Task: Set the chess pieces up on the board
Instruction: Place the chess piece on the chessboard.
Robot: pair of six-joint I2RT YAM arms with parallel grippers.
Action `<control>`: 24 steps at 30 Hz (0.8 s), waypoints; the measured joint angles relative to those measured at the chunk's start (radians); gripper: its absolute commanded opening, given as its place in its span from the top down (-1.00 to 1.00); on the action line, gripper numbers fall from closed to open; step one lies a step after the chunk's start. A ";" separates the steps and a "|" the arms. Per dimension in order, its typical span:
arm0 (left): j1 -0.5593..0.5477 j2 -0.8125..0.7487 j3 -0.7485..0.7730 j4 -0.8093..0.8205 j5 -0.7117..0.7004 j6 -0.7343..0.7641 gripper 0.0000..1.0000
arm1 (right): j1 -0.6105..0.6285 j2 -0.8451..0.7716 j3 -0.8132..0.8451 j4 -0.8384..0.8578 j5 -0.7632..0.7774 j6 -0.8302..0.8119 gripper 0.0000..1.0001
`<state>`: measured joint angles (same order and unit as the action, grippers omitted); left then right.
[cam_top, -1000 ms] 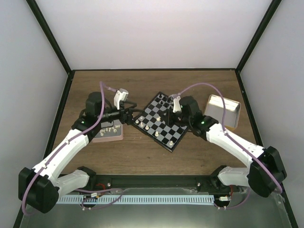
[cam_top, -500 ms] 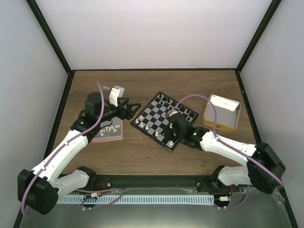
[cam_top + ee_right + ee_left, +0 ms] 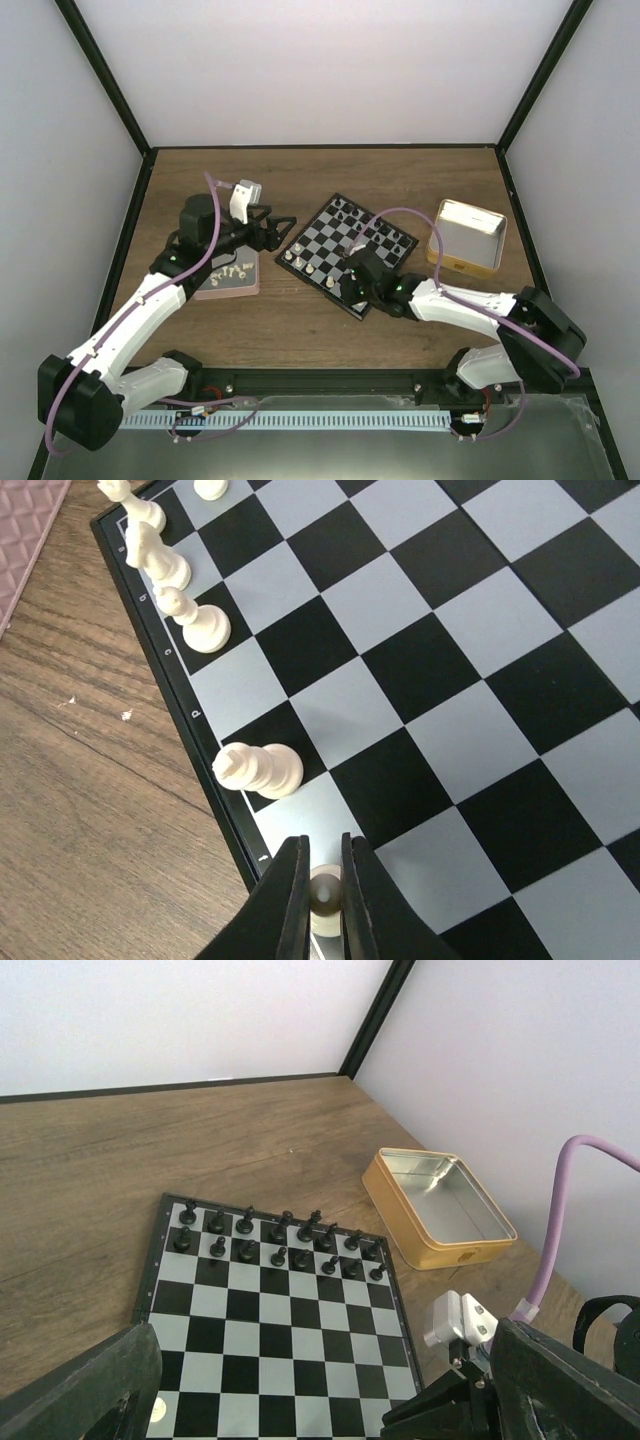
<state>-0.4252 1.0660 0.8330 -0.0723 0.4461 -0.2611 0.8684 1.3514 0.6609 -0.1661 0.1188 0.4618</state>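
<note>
Right gripper (image 3: 324, 865), pinching a white piece (image 3: 323, 892), has slid to the board (image 3: 480, 680) edge.

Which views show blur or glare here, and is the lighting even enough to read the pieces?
Top external: even, soft light, sharp, but the chess pieces are tiny. Left wrist: board sharp, tin interior shows bright reflections, left pincer's fingers dark and blurred at the bottom corners. Right wrist: squares crisp, the cream piece in the right pincer slightly soft.
</note>
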 measured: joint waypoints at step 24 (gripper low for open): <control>0.000 0.004 0.000 0.000 0.000 0.000 -0.84 | 0.004 0.039 -0.038 0.145 -0.040 -0.061 0.52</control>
<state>-0.4252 1.0698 0.8326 -0.0723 0.4461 -0.2611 0.8722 1.3903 0.6228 -0.0208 0.0784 0.4007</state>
